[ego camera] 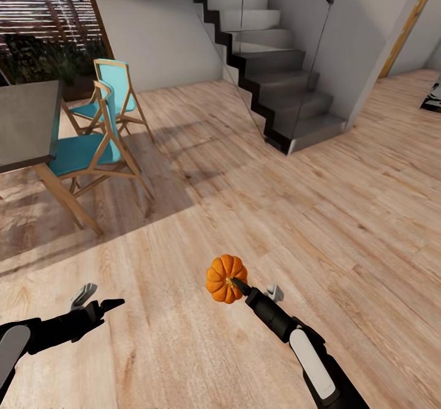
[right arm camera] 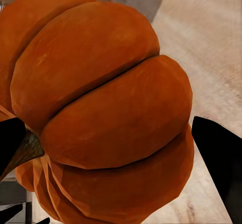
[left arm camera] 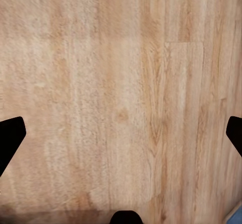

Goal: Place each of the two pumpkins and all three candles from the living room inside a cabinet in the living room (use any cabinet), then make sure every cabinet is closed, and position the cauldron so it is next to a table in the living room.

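Plainly, the job was in its early part: the right pincer (ego camera: 236, 283) was clenched on one pumpkin (ego camera: 226, 278), carried in the air above the wooden floor (ego camera: 343, 213), well short of any cabinet. By my judgement this pumpkin was in transit — the second pumpkin, the candles, the closing of cabinets and the cauldron all remained to be dealt with. The left pincer (ego camera: 98, 299) hung released, its fingers spread over bare floor with nothing between them. Taking the pumpkin as the landmark, a dark surface (ego camera: 27, 124) with two teal chairs (ego camera: 92, 146) stood far off to its left, and a grey staircase (ego camera: 275, 84) rose well beyond it — sunlit planks lay between.
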Controlling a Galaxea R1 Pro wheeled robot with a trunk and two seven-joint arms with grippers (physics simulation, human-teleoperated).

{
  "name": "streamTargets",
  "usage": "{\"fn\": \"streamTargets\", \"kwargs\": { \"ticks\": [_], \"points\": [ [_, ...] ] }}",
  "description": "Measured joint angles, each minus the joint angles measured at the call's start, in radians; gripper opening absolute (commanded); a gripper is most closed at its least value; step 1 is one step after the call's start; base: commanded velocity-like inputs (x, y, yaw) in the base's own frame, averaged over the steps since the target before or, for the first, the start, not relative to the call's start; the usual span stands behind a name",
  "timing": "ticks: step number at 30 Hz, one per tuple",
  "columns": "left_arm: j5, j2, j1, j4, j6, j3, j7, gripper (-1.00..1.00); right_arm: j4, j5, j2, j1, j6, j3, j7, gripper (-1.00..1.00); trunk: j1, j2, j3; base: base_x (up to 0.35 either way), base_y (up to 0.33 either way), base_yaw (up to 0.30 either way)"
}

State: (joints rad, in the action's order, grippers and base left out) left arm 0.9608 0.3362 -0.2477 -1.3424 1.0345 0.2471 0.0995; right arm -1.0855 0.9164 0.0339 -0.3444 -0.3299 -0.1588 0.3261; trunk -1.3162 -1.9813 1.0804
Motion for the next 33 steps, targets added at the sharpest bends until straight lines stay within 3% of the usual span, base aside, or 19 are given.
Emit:
{"fn": "streamTargets", "kwargs": {
  "ticks": [11, 16, 27, 33],
  "points": [
    [0.002, 0.001, 0.0, 0.0, 0.002, 0.002, 0.001, 1.0, 0.002, -0.003, 0.023, 0.001, 0.002, 0.0, -0.001, -1.0, 0.0, 0.0, -0.006, 0.0, 0.0, 0.267],
    [0.004, 0.001, 0.0, 0.0, 0.003, 0.002, 0.001, 1.0, 0.001, -0.001, 0.024, 0.001, 0.001, 0.0, -0.001, -1.0, 0.011, 0.021, -0.02, 0.0, 0.0, 0.232],
    [0.004, 0.002, 0.0, 0.0, 0.003, 0.002, 0.001, 1.0, 0.002, -0.002, 0.024, 0.001, 0.003, 0.0, -0.002, -1.0, 0.012, 0.021, -0.034, 0.0, 0.0, 0.209],
    [0.004, 0.002, 0.0, 0.0, 0.003, 0.001, 0.001, 1.0, 0.013, -0.003, 0.024, 0.001, 0.05, -0.003, -0.001, -1.0, 0.012, 0.021, -0.041, 0.0, 0.0, 0.207]
  ]
}}
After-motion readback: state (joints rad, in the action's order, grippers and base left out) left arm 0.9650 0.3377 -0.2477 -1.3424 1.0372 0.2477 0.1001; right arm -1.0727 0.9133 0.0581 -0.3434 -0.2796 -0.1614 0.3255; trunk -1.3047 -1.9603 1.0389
